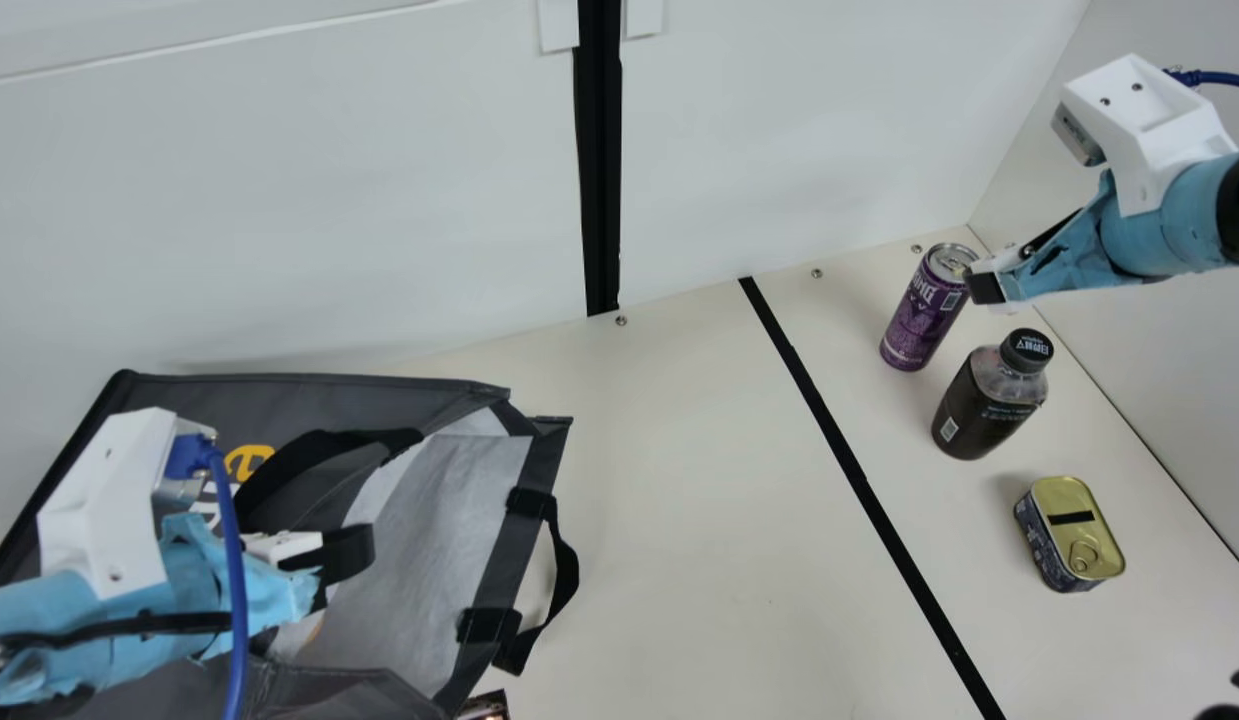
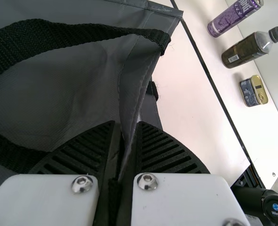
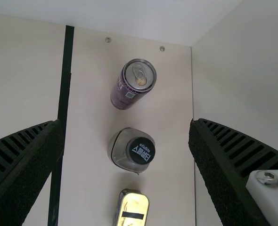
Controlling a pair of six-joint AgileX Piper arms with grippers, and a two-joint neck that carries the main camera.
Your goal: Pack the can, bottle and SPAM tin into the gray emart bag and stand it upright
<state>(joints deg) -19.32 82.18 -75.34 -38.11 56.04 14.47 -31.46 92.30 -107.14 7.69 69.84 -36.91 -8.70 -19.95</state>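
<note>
Nearest me, the left pincer point(image 2: 126, 124) pinches the gray emart bag point(image 1: 329, 395), which, being slack, could slip. The right pincer point(image 3: 126, 122) gapes empty above the purple can point(image 1: 915, 325), bottle point(image 1: 976, 410) and SPAM tin point(image 1: 1089, 530) on the worktop point(image 1: 699, 520); an off-centre grab might topple 1.

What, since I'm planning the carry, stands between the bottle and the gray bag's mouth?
No object visibly stands between the bottle and the gray bag; only a flat black line crosses the table there. At the mouth, the black handle loop juts out toward the bottle's side and might catch it on a low carry.
</note>
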